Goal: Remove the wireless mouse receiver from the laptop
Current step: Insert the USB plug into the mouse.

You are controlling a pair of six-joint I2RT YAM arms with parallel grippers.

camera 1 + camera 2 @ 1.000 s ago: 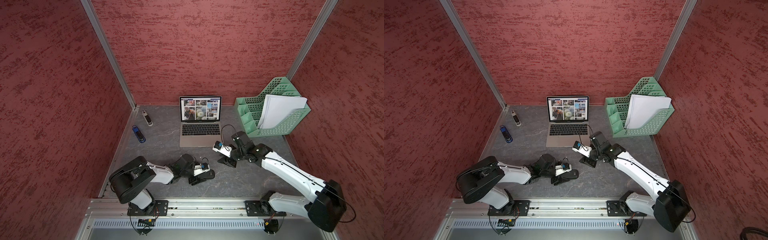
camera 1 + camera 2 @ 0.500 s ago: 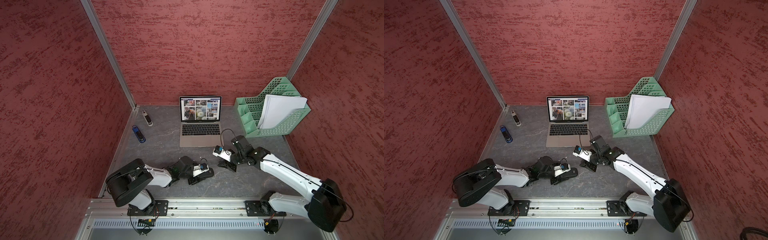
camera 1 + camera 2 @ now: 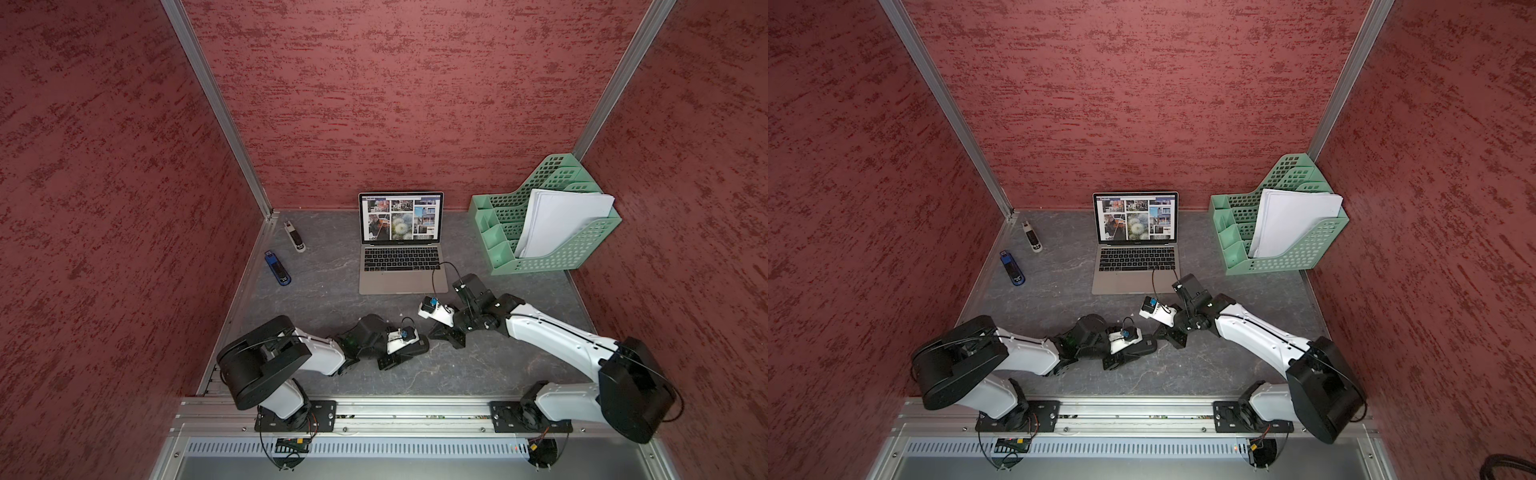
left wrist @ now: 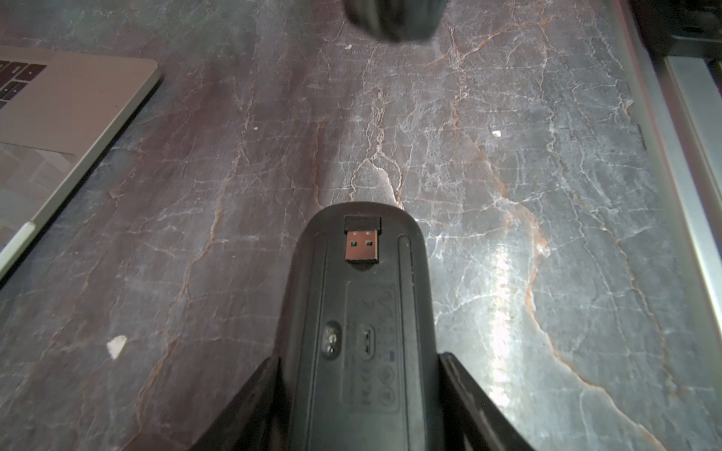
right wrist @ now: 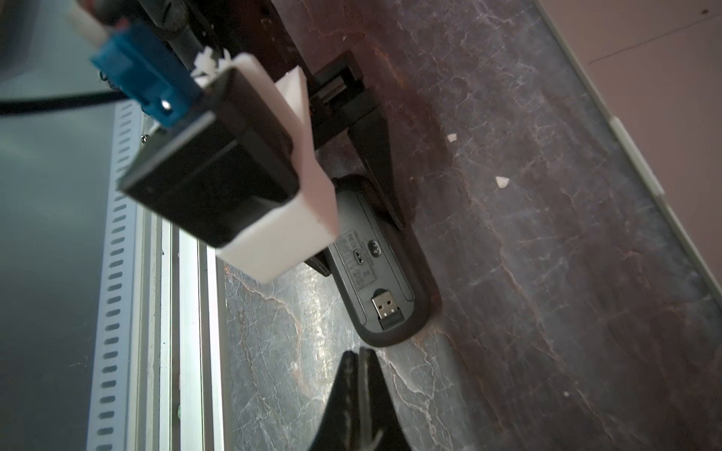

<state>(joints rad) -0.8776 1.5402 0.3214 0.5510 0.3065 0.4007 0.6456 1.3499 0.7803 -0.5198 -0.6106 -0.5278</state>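
Left fingers (image 4: 254, 402) grip mouse (image 4: 363, 312); receiver (image 4: 361, 242) in its slot.

Closed right jaws, clamped left jaws

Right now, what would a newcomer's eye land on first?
The black mouse lies belly up between the left gripper's fingers, in front of the laptop. The wireless mouse receiver sits in its underside slot with the metal plug exposed. Just off that end, the right gripper is shut and empty. Beside the laptop, a green file tray holds white papers.
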